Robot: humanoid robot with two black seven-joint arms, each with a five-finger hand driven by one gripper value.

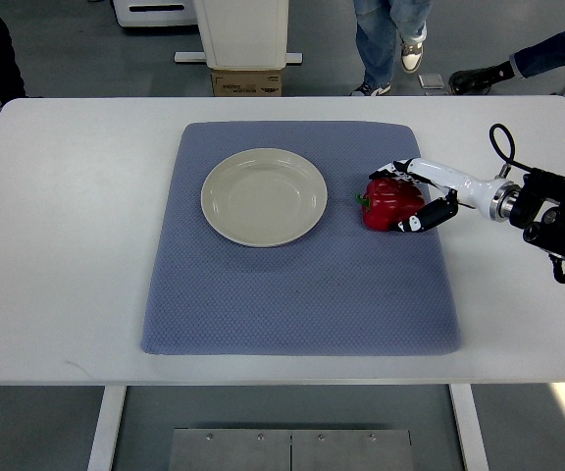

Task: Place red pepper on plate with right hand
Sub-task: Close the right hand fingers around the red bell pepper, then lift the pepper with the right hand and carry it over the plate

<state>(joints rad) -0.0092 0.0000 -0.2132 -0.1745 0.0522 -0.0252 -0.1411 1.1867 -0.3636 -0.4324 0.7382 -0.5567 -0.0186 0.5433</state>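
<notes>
1. Your workspace was a white rectangular table point(77, 245) on a grey floor, with a cardboard box point(247, 82) and the legs of standing people point(390, 39) beyond its far edge.

2. A blue-grey textured fabric mat point(292, 294) covered the middle of the table, and both of the task's things sat on it.

3. The round cream ceramic plate point(263, 196) lay on the far-left part of the mat. It held nothing; its whole inner surface showed bare.

4. The glossy red bell pepper point(390, 202) rested on the mat just to the right of the plate, close to the rim but apart from it, its green stem pointing towards the plate.

5. Your right hand point(422, 198), white with black fingertips, had its arm coming in from the right edge and reached the pepper's right side. Its fingers point(390, 172) were curled round the far and near sides of the pepper, seemingly in contact, so I judge the grasp closed or nearly so. The pepper looked to be on the cloth, not lifted.

6. Your left hand did not show anywhere in the picture.

7. By my reading, the task was at an early stage: the reach was done and the grip was forming. Lifting, carrying the pepper leftwards over the rim, setting it down in the plate and letting go were all left to do.
</notes>
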